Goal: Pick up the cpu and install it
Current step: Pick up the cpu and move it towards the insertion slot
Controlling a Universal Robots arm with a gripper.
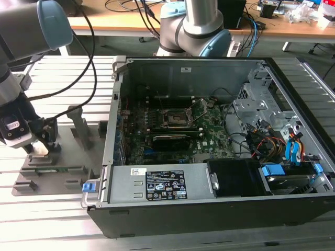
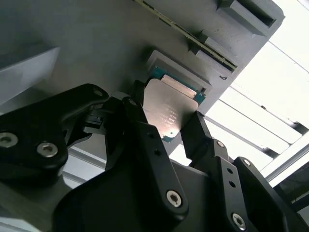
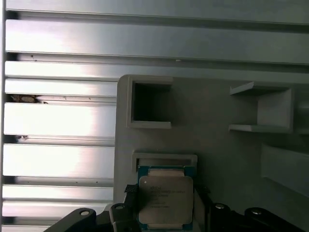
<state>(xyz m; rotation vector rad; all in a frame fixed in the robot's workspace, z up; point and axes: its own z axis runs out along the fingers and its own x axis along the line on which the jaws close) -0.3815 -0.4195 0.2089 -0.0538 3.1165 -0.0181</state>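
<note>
Exterior view: the arm's black gripper is low over a flat grey plastic fixture plate with raised pockets and posts. The plate lies on a slatted aluminium table, on the exterior view's left. Beside the plate stands an open black desktop computer case with its green motherboard exposed. The black square socket frame on that board is well apart from the gripper. The grey-and-blue lower part of the same robot arm stands behind the case.

Second wrist view: the cpu is a small flat square chip with a dull silvery metal top and a thin green rim. It sits at a pale recessed nest on the fixture plate. The gripper is clenched on it, and the black fingers press two opposite edges of the chip. The metal top faces the camera.

First wrist view: the cpu is again held between the jaws of the gripper, just beside the nest's pale frame. An empty square pocket in the fixture plate lies near it. Bright table slats run alongside the plate.
</note>
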